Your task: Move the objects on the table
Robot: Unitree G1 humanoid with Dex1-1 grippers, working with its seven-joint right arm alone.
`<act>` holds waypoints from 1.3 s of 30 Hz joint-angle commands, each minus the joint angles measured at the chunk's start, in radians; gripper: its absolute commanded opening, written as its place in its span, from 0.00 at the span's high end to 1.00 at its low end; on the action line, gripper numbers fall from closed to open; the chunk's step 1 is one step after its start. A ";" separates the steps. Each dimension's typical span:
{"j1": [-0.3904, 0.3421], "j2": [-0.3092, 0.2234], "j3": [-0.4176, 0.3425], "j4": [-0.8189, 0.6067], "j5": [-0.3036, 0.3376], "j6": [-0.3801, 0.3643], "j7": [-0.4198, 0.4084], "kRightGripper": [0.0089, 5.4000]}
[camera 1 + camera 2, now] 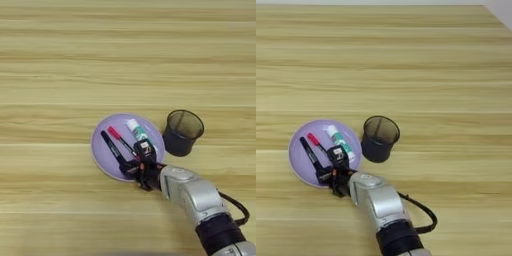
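Just a big light wooden table [75, 60] with streaky grain. Sitting right on it: a round purple plate [100, 147] and a black mesh pen cup [182, 132] standing upright just beside the plate's right edge

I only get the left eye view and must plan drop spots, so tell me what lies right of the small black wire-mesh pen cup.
Observer: In the right eye view, right of the small black wire-mesh pen cup, only bare wood of the light tan wooden table reaches the picture's edge.
Operator: Report the far side.
Observer: The table's far edge shows along the very top of the picture.
Operator: Give me the far right corner.
Observer: It shows at top right; the table's right edge slants down from there.
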 commanded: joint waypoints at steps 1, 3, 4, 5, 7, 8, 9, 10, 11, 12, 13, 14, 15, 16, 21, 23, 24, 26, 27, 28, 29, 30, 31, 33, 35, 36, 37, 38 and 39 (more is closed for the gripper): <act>-0.033 0.006 -0.003 -0.045 -0.001 -0.037 -0.013 0.81; -0.032 0.008 -0.004 -0.050 -0.001 -0.045 -0.014 0.81; -0.031 0.010 -0.005 -0.057 -0.001 -0.053 -0.016 0.81; -0.030 0.012 -0.006 -0.062 -0.001 -0.061 -0.017 0.81; -0.028 0.013 -0.004 -0.070 -0.008 -0.087 -0.024 0.81; -0.028 0.014 -0.005 -0.072 -0.011 -0.098 -0.028 0.81; -0.028 0.015 -0.006 -0.074 -0.013 -0.107 -0.031 0.81; -0.028 0.016 -0.005 -0.075 -0.013 -0.115 -0.033 0.81; -0.028 0.016 -0.004 -0.075 -0.012 -0.119 -0.034 0.81; -0.027 0.016 -0.004 -0.074 -0.012 -0.124 -0.034 0.81; -0.027 0.016 -0.004 -0.074 -0.012 -0.127 -0.035 0.81; -0.027 0.017 -0.004 -0.073 -0.012 -0.130 -0.036 0.81; -0.027 0.017 -0.004 -0.073 -0.013 -0.132 -0.036 0.81; -0.027 0.018 -0.005 -0.073 -0.013 -0.134 -0.035 0.81; -0.025 0.020 -0.009 -0.086 -0.019 -0.160 -0.039 0.81; -0.023 0.019 -0.011 -0.095 -0.021 -0.170 -0.040 0.81; -0.022 0.020 -0.013 -0.098 -0.022 -0.179 -0.043 0.81; -0.022 0.022 -0.017 -0.101 -0.023 -0.191 -0.048 0.81; -0.021 0.022 -0.018 -0.104 -0.024 -0.199 -0.051 0.81; -0.020 0.023 -0.019 -0.108 -0.023 -0.205 -0.054 0.81; -0.018 0.023 -0.020 -0.113 -0.022 -0.215 -0.057 0.81; -0.016 0.024 -0.022 -0.119 -0.023 -0.224 -0.063 0.81; -0.016 0.023 -0.022 -0.123 -0.029 -0.237 -0.069 0.81; -0.015 0.019 -0.020 -0.126 -0.043 -0.267 -0.083 0.81; -0.015 0.014 -0.016 -0.127 -0.058 -0.295 -0.094 0.81; -0.014 0.013 -0.014 -0.127 -0.063 -0.305 -0.098 0.81; -0.014 0.013 -0.013 -0.127 -0.066 -0.311 -0.100 0.81; -0.013 0.013 -0.013 -0.127 -0.068 -0.316 -0.101 0.81; -0.012 0.014 -0.013 -0.127 -0.069 -0.319 -0.102 0.81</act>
